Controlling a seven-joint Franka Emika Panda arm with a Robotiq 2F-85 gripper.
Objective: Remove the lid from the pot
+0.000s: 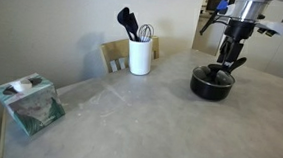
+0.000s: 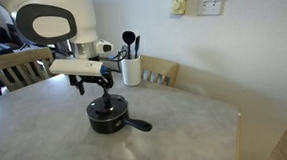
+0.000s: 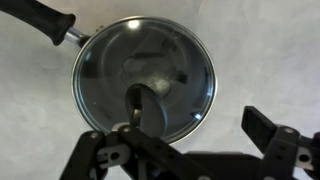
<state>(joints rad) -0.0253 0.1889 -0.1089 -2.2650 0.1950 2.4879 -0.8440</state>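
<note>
The low black pot [image 1: 212, 87] [image 2: 107, 119] stands on the grey table, its long handle [image 2: 138, 125] [image 3: 40, 18] sticking out sideways. The round lid [image 3: 105, 60] sits on the pot, with its black knob [image 3: 152, 100] at the centre. My gripper [image 1: 226, 67] [image 2: 105, 91] hangs just above the lid. In the wrist view the gripper [image 3: 195, 125] is open. One finger is beside the knob and the other is out past the lid's rim, over the table. Nothing is held.
A white utensil crock [image 1: 139, 56] [image 2: 132, 69] with dark utensils stands at the table's far side near a wooden chair [image 1: 113, 53] [image 2: 160, 70]. A green tissue box [image 1: 29, 103] sits at a table corner. Another chair [image 2: 19, 68] stands behind the arm.
</note>
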